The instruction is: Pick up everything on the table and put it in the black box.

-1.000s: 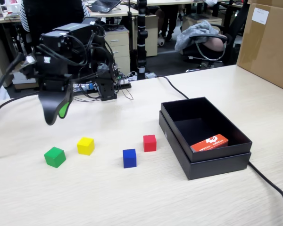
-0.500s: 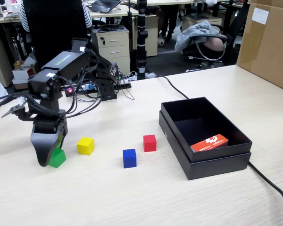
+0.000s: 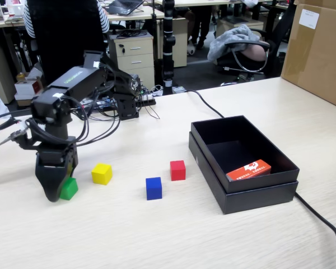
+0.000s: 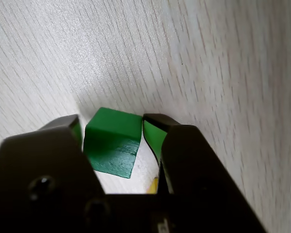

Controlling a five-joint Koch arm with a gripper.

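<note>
On the pale wood-grain table (image 3: 157, 235) the green cube (image 3: 70, 189) stands at the left, and my gripper (image 3: 59, 193) is lowered over it, tips at table level. The wrist view shows the green cube (image 4: 111, 145) between the two jaws of my gripper (image 4: 111, 121): the right one touches its corner, while a thin gap shows at the left one. The gripper is open. To the right stand the yellow cube (image 3: 101, 174), the blue cube (image 3: 153, 188) and the red cube (image 3: 177, 170). The black box (image 3: 257, 190) lies further right.
An orange-red card pack (image 3: 248, 169) lies inside the box. A big brown carton (image 3: 319, 50) stands at the back right. A black cable (image 3: 325, 224) runs along the table past the box. The arm's base and wiring (image 3: 126, 103) sit at the back.
The arm has swung down from above the table onto the green cube, so that the jaws now straddle it. The cube has shifted slightly. The other cubes have not moved.
</note>
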